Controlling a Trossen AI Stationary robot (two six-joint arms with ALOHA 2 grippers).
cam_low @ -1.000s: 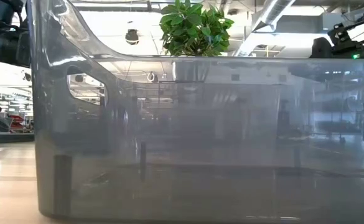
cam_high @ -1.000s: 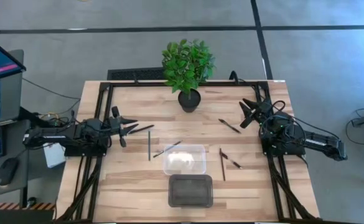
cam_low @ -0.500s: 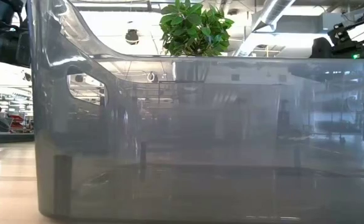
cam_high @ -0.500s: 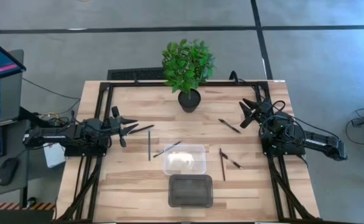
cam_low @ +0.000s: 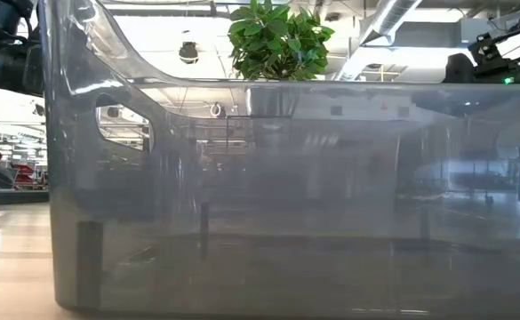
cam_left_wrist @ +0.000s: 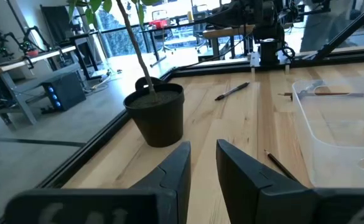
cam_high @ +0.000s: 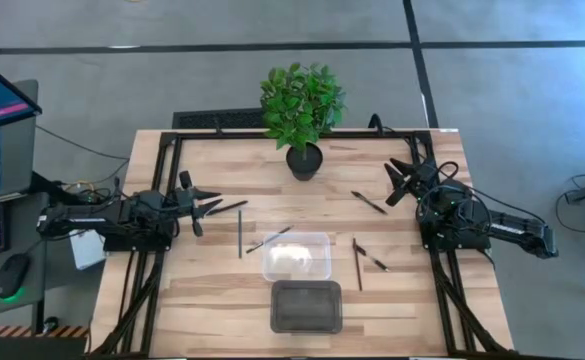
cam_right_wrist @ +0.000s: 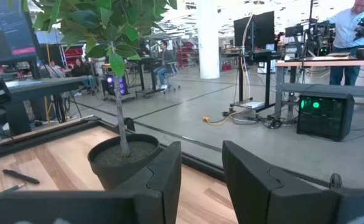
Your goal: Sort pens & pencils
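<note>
Pens and pencils lie scattered on the wooden table. One dark stick (cam_high: 227, 209) lies just in front of my left gripper (cam_high: 209, 206), which hovers open at the table's left side. A slim pencil (cam_high: 240, 233) and another stick (cam_high: 269, 239) lie left of the clear tub (cam_high: 297, 257). A pen (cam_high: 369, 202) lies near my right gripper (cam_high: 400, 183), which hovers open at the right side. A pencil (cam_high: 358, 263) and a pen (cam_high: 374, 261) lie crossed right of the tub. Nothing sits between either gripper's fingers (cam_left_wrist: 177, 169) (cam_right_wrist: 169, 168).
A potted plant (cam_high: 302, 110) stands at the table's far middle, its pot (cam_left_wrist: 155, 113) ahead of both grippers. A dark tub (cam_high: 306, 306) sits at the near edge, just in front of the clear tub, and fills the low view (cam_low: 242, 222). A black frame rims the table.
</note>
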